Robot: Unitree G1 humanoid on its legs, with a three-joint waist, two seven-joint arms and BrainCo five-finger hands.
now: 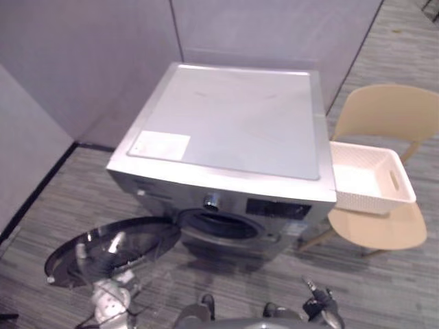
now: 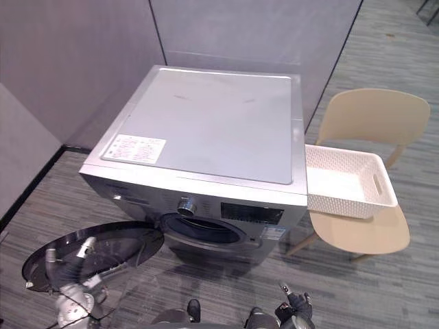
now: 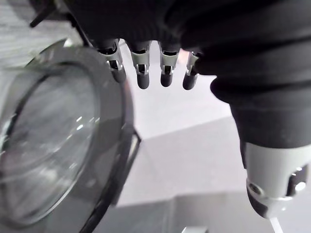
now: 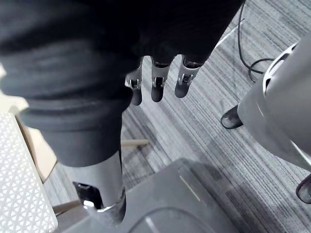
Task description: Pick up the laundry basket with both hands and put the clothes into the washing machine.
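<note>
Grey carpet [image 1: 384, 288], partition walls [image 1: 82, 62]; the laundry basket [image 1: 363, 199] sits on a chair [image 1: 391, 113] at three o'clock, just beside the washing machine [image 1: 233, 120]; its door [image 1: 113, 250] hangs open at seven; your left hand [image 3: 143, 73] and right hand [image 4: 156, 85] are loose-fingered, empty; a careless reach could clip that door or shove the basket off.

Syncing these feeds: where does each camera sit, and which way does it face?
Left eye view: head, looking down at the washing machine, its open door, the laundry basket on a chair; left hand, right hand at bottom.
Right eye view: same scene, slightly to the right.
Left wrist view: along the left hand's straight fingers toward the door.
Right wrist view: along the right hand's straight fingers toward floor and basket.
Shared: door and basket link wrist and eye views.
</note>
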